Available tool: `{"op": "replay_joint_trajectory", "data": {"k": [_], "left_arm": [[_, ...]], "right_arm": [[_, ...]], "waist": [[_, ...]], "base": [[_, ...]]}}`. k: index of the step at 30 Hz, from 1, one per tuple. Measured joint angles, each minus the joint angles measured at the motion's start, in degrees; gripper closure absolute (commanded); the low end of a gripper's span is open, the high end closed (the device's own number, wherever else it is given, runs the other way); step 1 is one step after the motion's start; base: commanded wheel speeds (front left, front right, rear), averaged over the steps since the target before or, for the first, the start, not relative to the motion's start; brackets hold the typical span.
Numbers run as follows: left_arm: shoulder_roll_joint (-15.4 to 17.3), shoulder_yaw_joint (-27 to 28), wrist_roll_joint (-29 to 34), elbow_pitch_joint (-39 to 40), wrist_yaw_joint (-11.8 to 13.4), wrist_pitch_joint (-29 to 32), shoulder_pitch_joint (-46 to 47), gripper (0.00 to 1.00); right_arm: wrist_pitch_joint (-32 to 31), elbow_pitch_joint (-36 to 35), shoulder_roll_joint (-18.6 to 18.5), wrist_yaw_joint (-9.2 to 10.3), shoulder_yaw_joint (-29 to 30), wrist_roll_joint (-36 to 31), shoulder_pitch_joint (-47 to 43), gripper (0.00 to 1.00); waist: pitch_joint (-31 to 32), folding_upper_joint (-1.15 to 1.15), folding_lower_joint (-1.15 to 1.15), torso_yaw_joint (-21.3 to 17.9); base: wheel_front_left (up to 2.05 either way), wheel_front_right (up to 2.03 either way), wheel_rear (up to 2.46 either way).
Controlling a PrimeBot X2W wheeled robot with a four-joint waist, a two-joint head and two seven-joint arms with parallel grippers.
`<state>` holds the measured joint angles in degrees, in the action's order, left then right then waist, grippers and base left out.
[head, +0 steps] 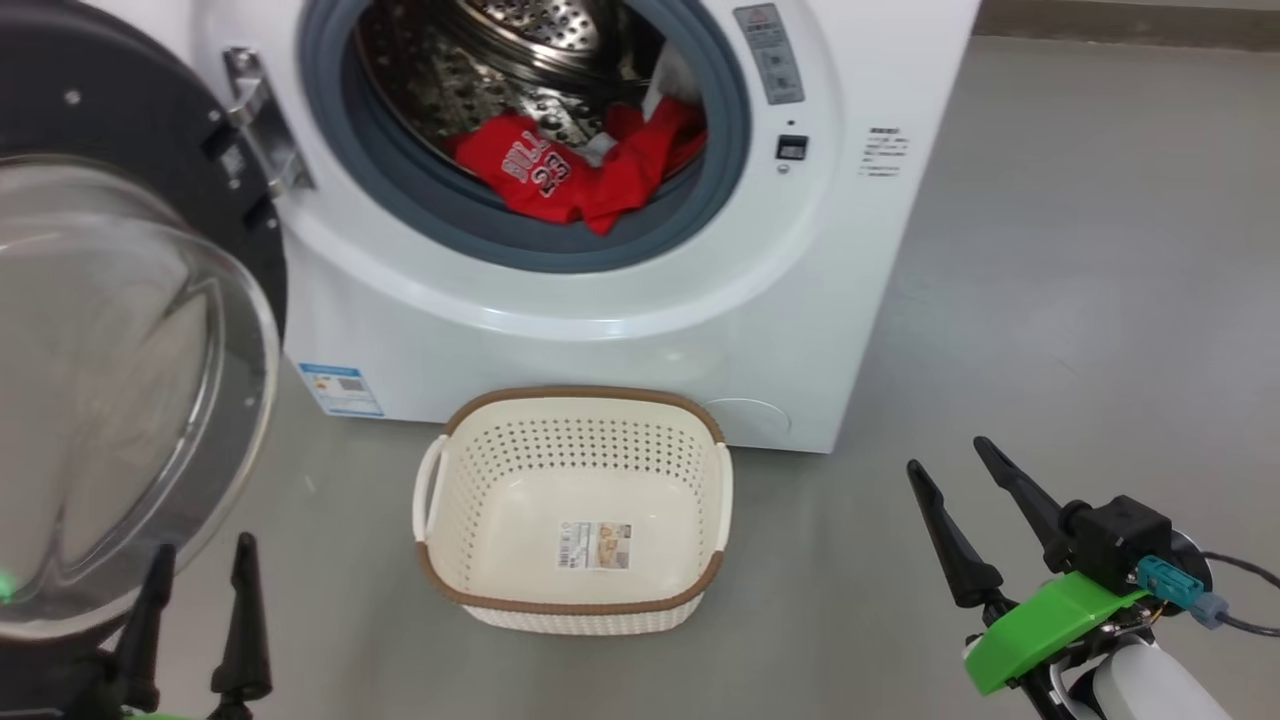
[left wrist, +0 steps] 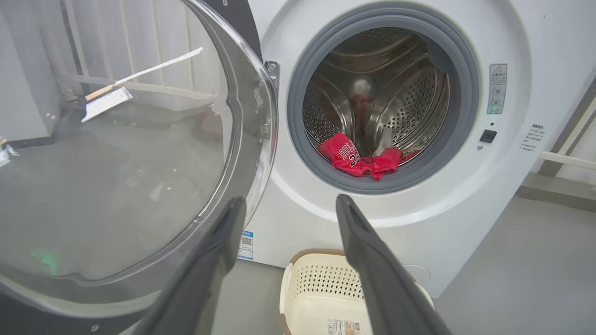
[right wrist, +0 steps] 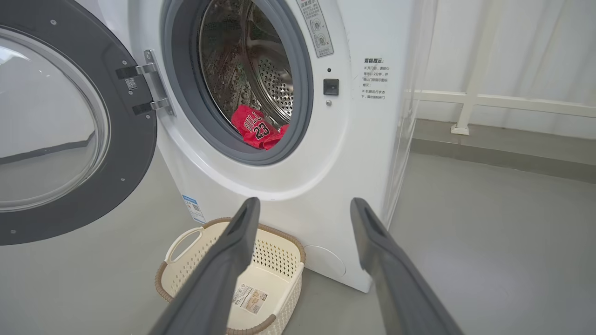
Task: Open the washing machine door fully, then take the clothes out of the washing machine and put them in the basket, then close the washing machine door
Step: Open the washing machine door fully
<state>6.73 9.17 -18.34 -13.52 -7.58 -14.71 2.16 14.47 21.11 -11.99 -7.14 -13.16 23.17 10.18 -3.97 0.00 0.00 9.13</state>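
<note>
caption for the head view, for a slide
Open washing machine door, red clothes in the washing machine, empty basket in front, left gripper and right gripper open.

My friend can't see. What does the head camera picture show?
A white washing machine has its door open at left and red clothes in its drum. A cream basket sits on the floor before it; the left gripper and right gripper are open below.
</note>
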Motion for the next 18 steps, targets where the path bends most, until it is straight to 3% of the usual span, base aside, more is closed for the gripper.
{"op": "replay_joint_trajectory", "data": {"k": [18], "left_arm": [[3.66, -7.15, -4.23, 3.1, 0.0, 0.0, -2.41, 0.0]], "right_arm": [[0.0, -1.57, 1.19, 0.01, 3.5, -0.25, -1.98, 0.0]], "waist": [[-0.66, 0.0, 0.0, -10.04]], "base": [[0.0, 0.0, 0.0]]}}
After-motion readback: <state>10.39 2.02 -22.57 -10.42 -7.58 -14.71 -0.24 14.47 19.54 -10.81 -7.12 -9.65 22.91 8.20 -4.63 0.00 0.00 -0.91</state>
